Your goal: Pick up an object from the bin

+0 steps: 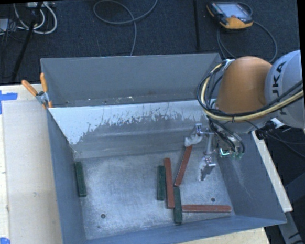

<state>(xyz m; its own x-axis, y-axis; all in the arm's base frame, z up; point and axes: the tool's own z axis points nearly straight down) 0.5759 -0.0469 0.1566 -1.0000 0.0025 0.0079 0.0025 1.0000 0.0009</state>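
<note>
Seen from above, the gripper hangs near the right wall of the bin, fingers spread, seemingly clasping nothing. A slim reddish-brown bar slants just beside them. Speckled metal floor lies open leftward.

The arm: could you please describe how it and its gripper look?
The arm is pale grey and rounded with dark lettering; a smooth orange cover caps its wrist, looped by black and yellow cables. The gripper is slim silvery metal.
</note>
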